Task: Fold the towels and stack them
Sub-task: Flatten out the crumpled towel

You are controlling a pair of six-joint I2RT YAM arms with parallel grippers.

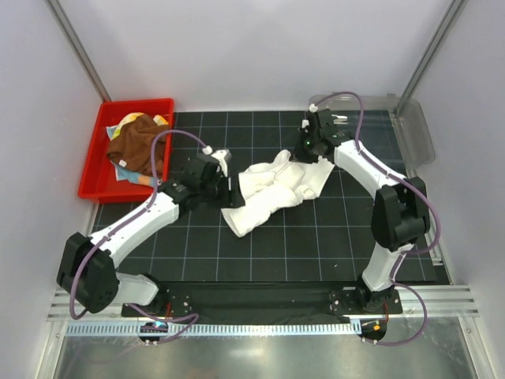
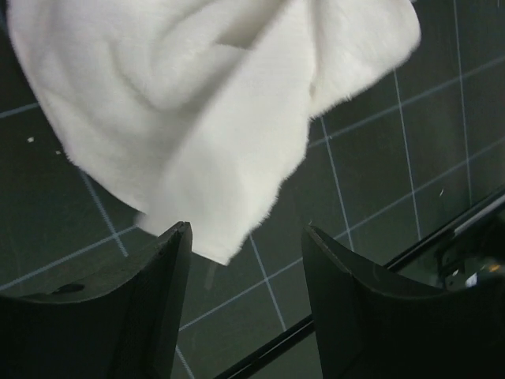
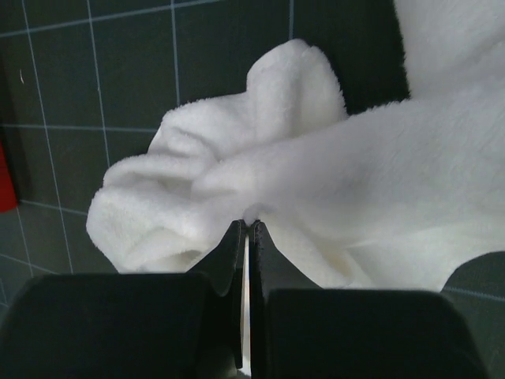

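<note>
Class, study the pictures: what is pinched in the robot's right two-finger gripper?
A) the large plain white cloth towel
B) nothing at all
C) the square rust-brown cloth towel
A: the right gripper has its jaws closed on a fold of the large plain white cloth towel, which lies on the black grid mat.

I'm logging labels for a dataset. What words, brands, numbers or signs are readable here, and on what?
None readable: the white towel, the black grid mat and the red bin show no text.
The print on the yellow towel in the bin is too small to make out.
</note>
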